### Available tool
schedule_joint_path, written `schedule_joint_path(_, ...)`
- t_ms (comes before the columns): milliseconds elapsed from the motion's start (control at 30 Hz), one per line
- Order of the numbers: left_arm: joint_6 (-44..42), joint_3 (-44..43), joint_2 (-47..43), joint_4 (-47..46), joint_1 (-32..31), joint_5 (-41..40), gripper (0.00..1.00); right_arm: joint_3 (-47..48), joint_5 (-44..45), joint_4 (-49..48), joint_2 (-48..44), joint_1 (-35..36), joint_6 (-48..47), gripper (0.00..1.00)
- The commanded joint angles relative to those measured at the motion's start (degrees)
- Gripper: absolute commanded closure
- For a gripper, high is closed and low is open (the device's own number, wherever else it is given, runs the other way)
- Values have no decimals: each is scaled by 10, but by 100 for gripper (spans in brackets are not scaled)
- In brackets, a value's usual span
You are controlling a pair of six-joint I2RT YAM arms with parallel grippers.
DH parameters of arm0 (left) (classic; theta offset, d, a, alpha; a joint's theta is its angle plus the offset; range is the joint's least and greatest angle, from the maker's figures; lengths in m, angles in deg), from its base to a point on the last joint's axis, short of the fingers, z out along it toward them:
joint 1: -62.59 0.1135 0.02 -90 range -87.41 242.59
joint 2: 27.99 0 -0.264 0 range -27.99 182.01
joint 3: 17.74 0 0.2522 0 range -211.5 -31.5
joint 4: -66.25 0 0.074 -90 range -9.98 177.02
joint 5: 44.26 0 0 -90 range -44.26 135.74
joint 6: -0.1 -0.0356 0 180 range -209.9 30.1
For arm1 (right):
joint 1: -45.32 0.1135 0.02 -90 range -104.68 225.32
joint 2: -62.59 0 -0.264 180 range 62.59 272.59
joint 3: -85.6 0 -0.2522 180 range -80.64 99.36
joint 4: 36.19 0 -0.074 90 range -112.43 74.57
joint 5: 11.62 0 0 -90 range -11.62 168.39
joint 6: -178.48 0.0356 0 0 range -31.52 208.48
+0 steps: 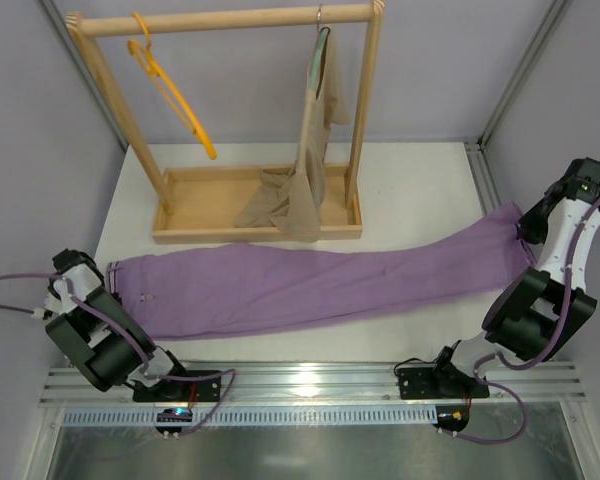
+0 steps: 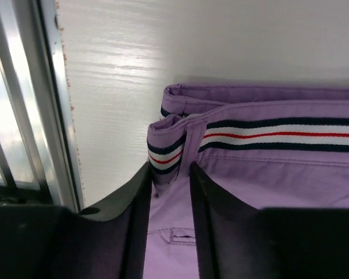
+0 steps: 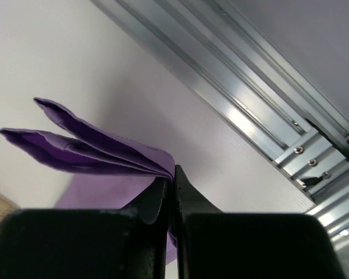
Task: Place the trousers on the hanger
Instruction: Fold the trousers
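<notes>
The lilac trousers (image 1: pixel 300 285) lie stretched across the white table, waistband to the left and leg ends to the right. My left gripper (image 1: pixel 108 276) is at the waistband. In the left wrist view its jaws (image 2: pixel 170 165) stand slightly apart, with the striped waistband (image 2: pixel 166 154) between the tips and the fabric (image 2: pixel 279 174) flat beneath. My right gripper (image 1: pixel 525 225) is shut on the leg hem, and the folded purple layers (image 3: pixel 93 151) are pinched at its tips (image 3: pixel 173 168) and lifted off the table. The orange-yellow hanger (image 1: pixel 170 90) hangs bare on the rack's left side.
A wooden rack (image 1: pixel 220 20) with a tray base (image 1: pixel 200 235) stands at the back. A beige garment (image 1: pixel 315 150) on a grey-green hanger hangs at its right and pools in the tray. An aluminium rail (image 1: pixel 310 380) runs along the near edge. Frame posts rise at both back corners.
</notes>
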Motion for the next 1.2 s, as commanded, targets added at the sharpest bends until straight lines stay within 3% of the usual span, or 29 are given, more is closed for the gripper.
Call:
schedule_joint_path(0, -12, -19, -31, -28, 5, 42, 65, -7, -98, -45, -55, -4, -5, 96)
schedule_joint_path(33, -11, -15, -53, -27, 5, 45, 52, -12, -106, -47, -67, -3, -4, 96)
schedule_joint_path(233, -27, -13, -109, -36, 1, 65, 39, -24, -138, -6, -89, 34, -20, 96)
schedule_joint_path(433, -82, -24, -110, -55, -26, 122, 39, -34, -147, 15, -122, 110, -16, 96)
schedule_joint_path(700, -78, -63, -163, -8, -51, 52, 37, -20, -190, 26, -191, 218, 27, 96)
schedule_joint_path(933, -78, -70, -166, -21, -57, 133, 34, 4, -242, 1, -263, 308, 104, 96)
schedule_joint_path(1167, -95, -71, -154, -62, -79, 257, 34, 5, -317, -34, -311, 312, 151, 96)
